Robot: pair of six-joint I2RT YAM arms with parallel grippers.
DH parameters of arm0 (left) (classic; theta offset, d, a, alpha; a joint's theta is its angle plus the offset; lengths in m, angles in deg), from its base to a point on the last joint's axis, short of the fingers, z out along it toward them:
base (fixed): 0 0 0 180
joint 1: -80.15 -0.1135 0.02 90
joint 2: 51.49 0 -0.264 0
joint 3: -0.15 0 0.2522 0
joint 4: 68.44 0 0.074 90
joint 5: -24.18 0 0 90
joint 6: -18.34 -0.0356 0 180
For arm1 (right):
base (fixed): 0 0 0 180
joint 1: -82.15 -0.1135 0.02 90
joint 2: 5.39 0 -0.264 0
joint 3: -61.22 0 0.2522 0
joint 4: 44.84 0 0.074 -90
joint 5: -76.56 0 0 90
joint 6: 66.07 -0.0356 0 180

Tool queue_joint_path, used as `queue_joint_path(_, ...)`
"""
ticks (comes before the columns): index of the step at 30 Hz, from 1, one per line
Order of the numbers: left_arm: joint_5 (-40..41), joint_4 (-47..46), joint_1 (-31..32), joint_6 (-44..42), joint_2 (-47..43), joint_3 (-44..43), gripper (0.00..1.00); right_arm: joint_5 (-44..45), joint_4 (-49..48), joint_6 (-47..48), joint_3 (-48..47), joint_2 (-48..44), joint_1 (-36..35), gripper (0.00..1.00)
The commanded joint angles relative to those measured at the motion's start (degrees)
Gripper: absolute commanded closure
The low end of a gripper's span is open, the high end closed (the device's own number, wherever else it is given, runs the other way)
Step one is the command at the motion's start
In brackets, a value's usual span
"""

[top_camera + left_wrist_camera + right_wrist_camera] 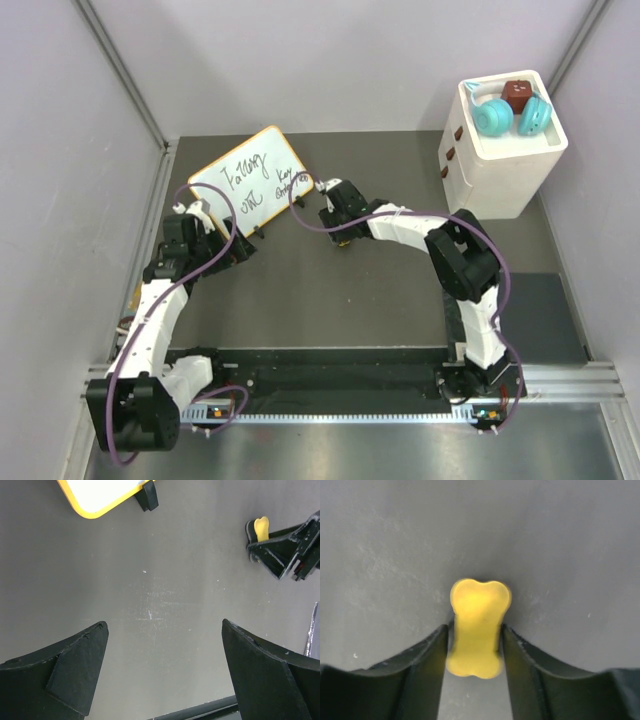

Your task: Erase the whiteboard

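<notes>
One whiteboard (pixel 255 182) is counted toward the far left corner of the bench, and one yellow bone-shaped piece (pixel 477 625). One white box (pixel 500 180) is seen at the far right corner, in which one pair of teal headphones and one brown cube (pixel 517 95) are held. Two arms are counted at the near edge: the left arm (pixel 150 320) and the right arm (pixel 470 265).

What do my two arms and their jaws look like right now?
The left arm and right arm share white link shells and black joint housings, with a purple cable looping along each. The jaws are plain matte black wedges.
</notes>
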Motion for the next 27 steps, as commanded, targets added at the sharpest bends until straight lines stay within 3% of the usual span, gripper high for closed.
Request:
queue_joint_path(1,-0.7,-2.6,-0.8,0.0,0.1,0.1,0.01,2.0,-0.1,0.4,-1.6,2.3,-0.8,0.57)
queue_joint_path(4,-0.7,-2.6,-1.1,-0.1,0.0,0.1,0.01,3.3,-1.3,-0.4,0.1,2.0,-0.8,0.74)
queue_joint_path(5,-0.4,-2.5,-1.2,-0.2,0.0,0.1,0.01,3.4,-1.8,-0.6,0.5,1.8,-0.8,0.85)
queue_joint_path(8,0.9,-2.7,-2.7,1.3,0.0,0.3,0.01,3.7,-3.1,-0.9,2.7,-0.6,-0.8,0.99)
queue_joint_path(12,2.2,-9.5,-3.3,11.8,-0.8,7.8,0.03,2.7,-3.7,-1.1,4.5,-4.1,-0.7,1.0)
queue_joint_path(17,4.6,-30.7,-3.3,21.4,-3.0,18.3,0.06,-1.8,-4.4,-1.1,4.8,-9.2,-0.8,1.0)
queue_joint_path(21,10.8,-41.2,-3.3,21.3,-1.6,22.2,0.07,-6.5,-5.4,-1.7,3.5,-10.4,-0.9,1.0)
queue_joint_path(27,15.9,-46.3,-3.3,16.7,7.1,17.1,0.06,-10.7,-6.9,-3.4,0.4,-8.5,-0.8,1.0)
